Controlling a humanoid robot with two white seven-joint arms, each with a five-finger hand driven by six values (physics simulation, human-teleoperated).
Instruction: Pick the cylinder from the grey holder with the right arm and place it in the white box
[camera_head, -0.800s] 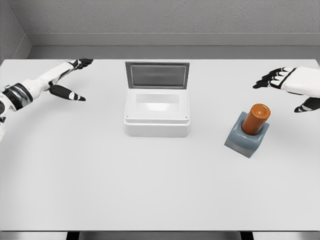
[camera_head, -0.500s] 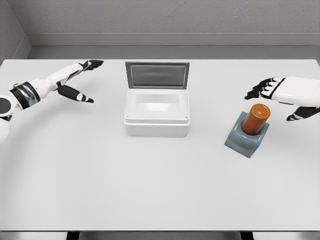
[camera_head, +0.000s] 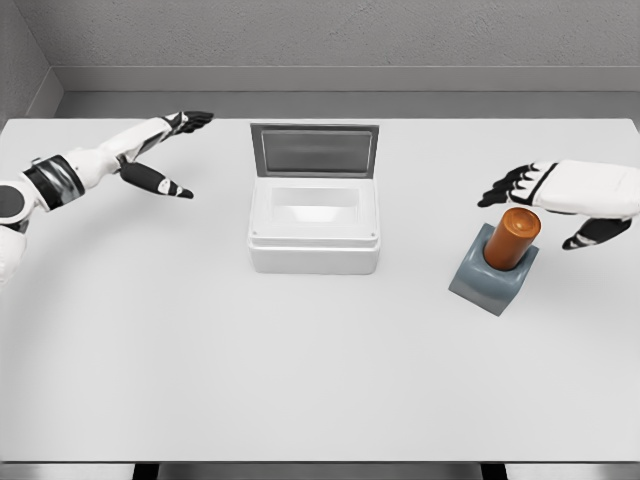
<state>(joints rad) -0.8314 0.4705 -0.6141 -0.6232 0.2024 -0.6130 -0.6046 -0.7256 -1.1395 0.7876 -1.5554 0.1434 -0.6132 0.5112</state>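
I read the cylinder (camera_head: 511, 238) as a rigid, smooth-sided piece, probably light, so I expect it to slip in a loose grip and want a firm wrap. It stands in the grey holder (camera_head: 489, 277) on the right of the worktop (camera_head: 300, 370), leaning a little, its lower part sunk in the socket. Only the upper half is free, so that is where I would take hold, fingers on one side and thumb opposite (then lift along its tilt, or it may bind in the socket). My right hand (camera_head: 560, 200) hovers just above and behind the top, fingers spread, thumb apart, holding nothing. The white box (camera_head: 314, 240) sits mid-worktop, lid up. My left hand (camera_head: 160, 155) hangs spread and empty over the far left.
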